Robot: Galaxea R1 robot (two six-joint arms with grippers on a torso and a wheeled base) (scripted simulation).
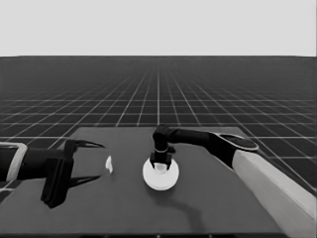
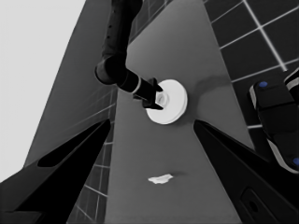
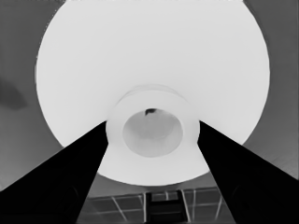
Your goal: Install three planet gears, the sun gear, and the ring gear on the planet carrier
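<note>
Two white things are all that's left in sight on the table: one big round disc and a thin white piece. The disc looks like the larger round part, i.e. the ring gear, lying near the table's middle. No gears and no smaller round part visible anywhere, so my read is they're stacked underneath it and hidden, w/ the ring gear on top as the last step. Can't confirm that from here.

Right gripper is straight over the disc, arm reaching in from the right side. In its wrist view the two fingers flank the raised hub round the center hole, pressed against it on both sides, so I'd call it clamped on the hub. Whether the disc is fully seated or a hair above what's below, can't tell.

Left gripper is parked over the table's left end, prongs spread wide apart, gripping nothing. The thin piece lies just past its tips, not held.

Next move, as a guess: if the disc sits flat, let go and lift straight up w/o dragging it sideways. If teeth haven't meshed, a small twist while pressing down might be needed.

Hard to see: a tiny dark speck inside the hub hole, no idea what it is. Dark machinery w/ blue lights shows past the table edge in the left wrist view.
</note>
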